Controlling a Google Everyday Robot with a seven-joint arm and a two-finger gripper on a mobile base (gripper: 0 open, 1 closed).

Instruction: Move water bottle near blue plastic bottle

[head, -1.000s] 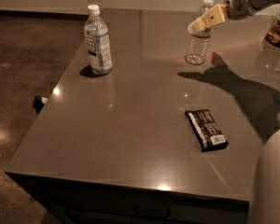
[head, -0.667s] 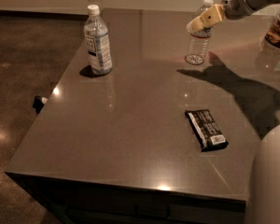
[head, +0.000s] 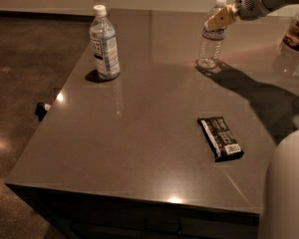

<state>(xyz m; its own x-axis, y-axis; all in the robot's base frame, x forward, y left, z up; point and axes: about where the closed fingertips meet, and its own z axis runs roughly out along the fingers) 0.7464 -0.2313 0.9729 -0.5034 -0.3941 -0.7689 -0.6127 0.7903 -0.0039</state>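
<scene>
At the upper right of the frame, the pincer (head: 220, 19) extends in from the right edge and sits against the shoulder of the water bottle (head: 210, 46), which stands upright on the counter (head: 139, 133). It is closing around the bottle. Well apart, at upper left, stands the blue plastic bottle (head: 104, 46). A dark wrapped snack bar (head: 220, 138) lies right of centre.

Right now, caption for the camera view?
Robot hand at the shoulder of the slim clear ribbed water bottle; wider blue-tinted bottle far left on grey table.
</scene>
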